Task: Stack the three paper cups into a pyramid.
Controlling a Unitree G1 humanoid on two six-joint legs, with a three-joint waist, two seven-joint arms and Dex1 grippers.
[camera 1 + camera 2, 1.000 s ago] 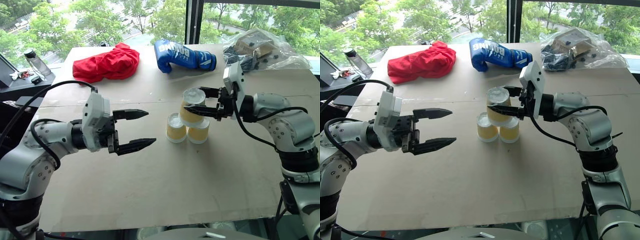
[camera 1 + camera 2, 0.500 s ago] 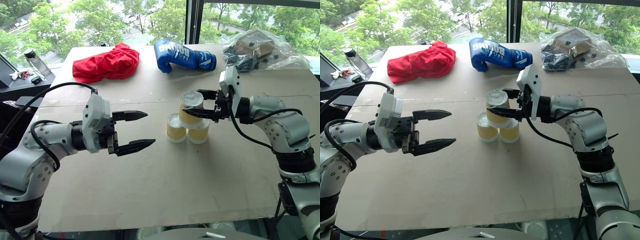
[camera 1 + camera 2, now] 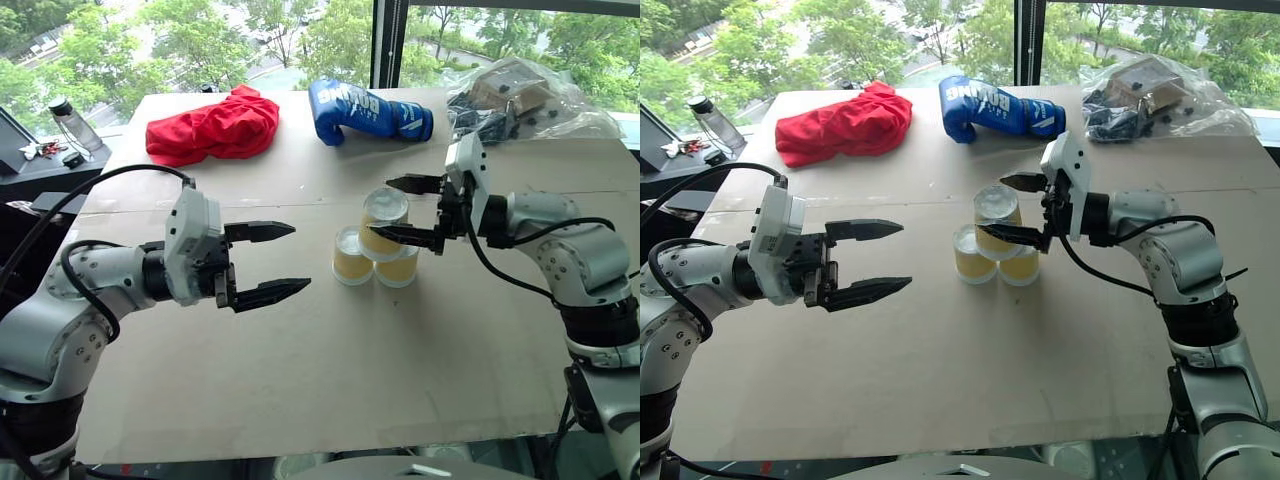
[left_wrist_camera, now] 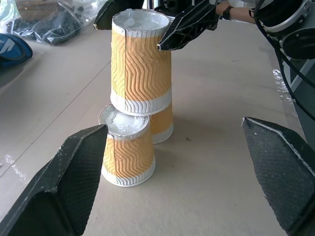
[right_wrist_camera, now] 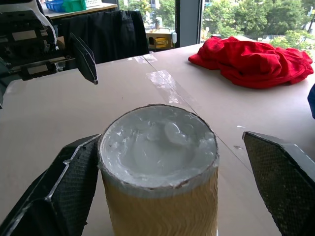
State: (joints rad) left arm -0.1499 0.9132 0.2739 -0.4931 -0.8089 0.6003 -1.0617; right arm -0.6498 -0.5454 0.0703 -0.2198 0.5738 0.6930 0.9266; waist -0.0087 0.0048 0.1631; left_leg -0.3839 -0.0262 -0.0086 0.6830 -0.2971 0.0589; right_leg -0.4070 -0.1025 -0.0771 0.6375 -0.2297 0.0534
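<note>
L tool (image 3: 272, 262) hangs over the bench (image 3: 300, 380) on the left, fingers spread wide, nothing between them, pointing right toward the cups. Far left off the bench edge: a bottle (image 3: 72, 124). Far side of the bench: red cloth (image 3: 213, 124), then a blue boxing glove (image 3: 365, 110).

Mid-bench, the three cups stand upside down as a pyramid: left base cup (image 3: 351, 255) and right base cup (image 3: 398, 265) just beside each other, top cup (image 3: 382, 222) resting on both, upright, white base up.

R tool (image 3: 414, 210) is released, fingers apart, one on the far side of the top cup and one on its near side; can't tell if the near one touches it. Far right: clear plastic bag (image 3: 525, 95) w/ dark items.
</note>
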